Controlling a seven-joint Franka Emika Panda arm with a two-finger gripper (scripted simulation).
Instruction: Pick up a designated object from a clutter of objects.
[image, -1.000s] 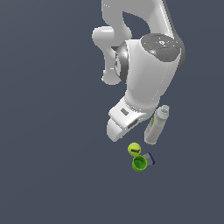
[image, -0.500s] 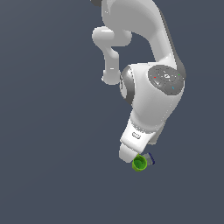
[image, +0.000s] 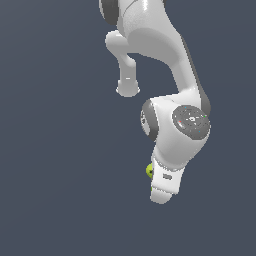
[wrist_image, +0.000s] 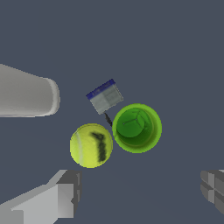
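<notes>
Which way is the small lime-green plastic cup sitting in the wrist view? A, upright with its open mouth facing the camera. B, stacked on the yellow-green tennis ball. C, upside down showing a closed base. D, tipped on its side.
A: the small lime-green plastic cup shows a full round rim with its hollow inside visible, standing beside the yellow-green tennis ball, not on it.

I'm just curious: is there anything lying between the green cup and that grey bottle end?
Yes. In the wrist view a small grey-and-blue item lies between the lime-green cup and the bottle, close beside the cup's rim.
</notes>
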